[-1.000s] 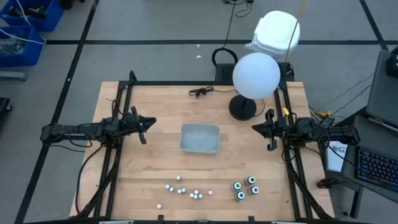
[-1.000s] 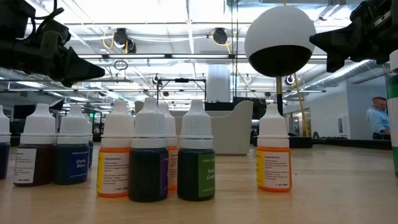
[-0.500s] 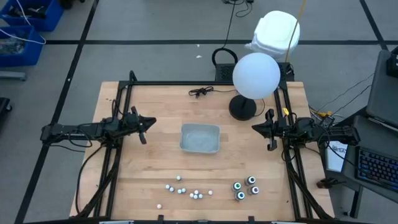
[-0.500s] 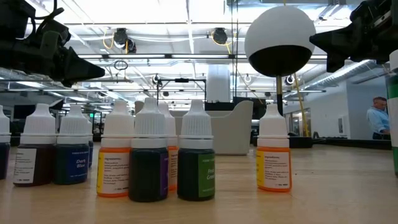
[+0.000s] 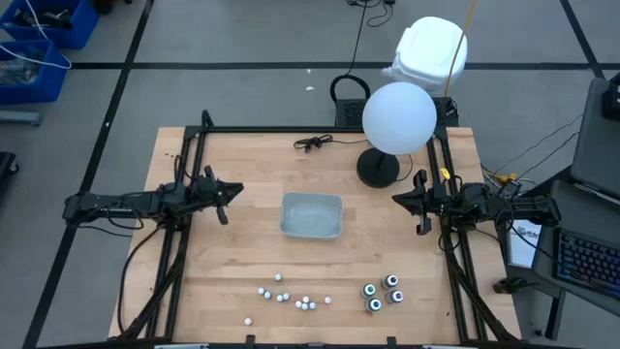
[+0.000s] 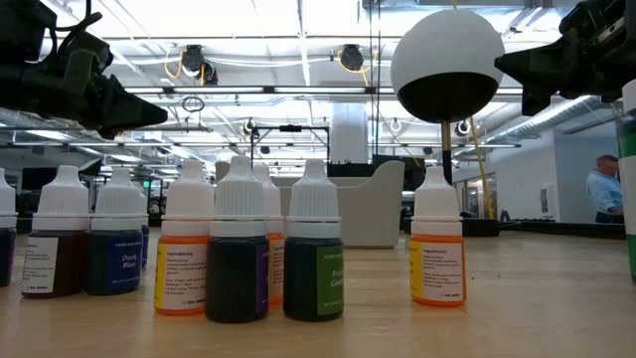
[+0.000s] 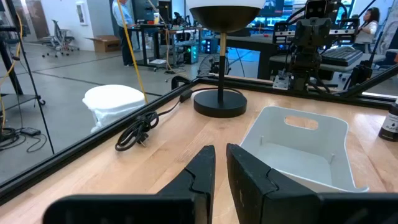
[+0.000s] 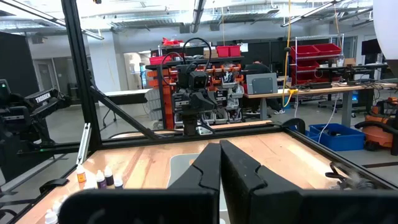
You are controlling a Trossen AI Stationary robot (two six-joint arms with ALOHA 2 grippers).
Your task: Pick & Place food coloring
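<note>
The food coloring stands near the table's front edge: several tiny white-capped bottles (image 5: 291,296) and a cluster of dark cylinders with teal tops (image 5: 383,291). Close up in the low view, the small bottles (image 6: 238,259) stand upright on their bases, with orange, green and dark labels. The grey tray (image 5: 311,215) lies at the table's middle. My left gripper (image 5: 228,194) hovers at the left, pointing level toward the tray, with a narrow gap between its fingers (image 7: 221,163) and nothing in it. My right gripper (image 5: 407,201) hovers at the right, shut and empty (image 8: 219,149).
A lamp with a white globe (image 5: 398,116) stands on a black base (image 5: 378,168) at the far right of the table. A black cable (image 5: 312,142) lies near the far edge. Black frame rails (image 5: 184,242) run along both sides. A person (image 6: 601,189) stands far off in the room.
</note>
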